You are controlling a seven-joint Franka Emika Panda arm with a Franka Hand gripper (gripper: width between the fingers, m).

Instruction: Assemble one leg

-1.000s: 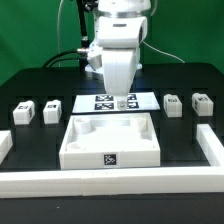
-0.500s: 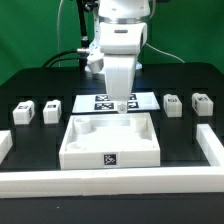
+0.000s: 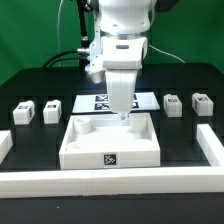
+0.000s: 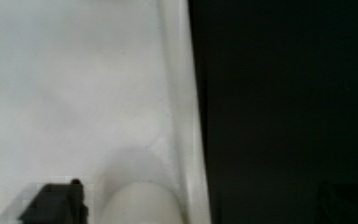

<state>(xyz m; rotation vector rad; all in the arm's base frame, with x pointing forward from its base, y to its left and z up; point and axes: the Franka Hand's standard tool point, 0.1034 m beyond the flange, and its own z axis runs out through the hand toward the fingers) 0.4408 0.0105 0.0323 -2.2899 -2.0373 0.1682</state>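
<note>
Four small white legs stand on the black table: two at the exterior view's left (image 3: 22, 112) (image 3: 51, 110) and two at the right (image 3: 172, 104) (image 3: 201, 103). The large white square panel (image 3: 88, 147) lies in the middle. My gripper (image 3: 124, 116) hangs low over the panel's back edge, far from every leg. In the wrist view the gripper (image 4: 197, 206) is open and empty. One dark finger (image 4: 55, 202) shows over the white panel (image 4: 78, 90), near a round socket (image 4: 146, 205). The other finger is barely visible against the black table.
The marker board (image 3: 92, 101) lies behind the panel, partly hidden by the arm. White rails run along the front (image 3: 110, 181), the left (image 3: 5, 146) and the right (image 3: 212, 144) of the table.
My gripper has come down and forward from above the marker board to the panel's back edge. The legs and the panel have not moved.
</note>
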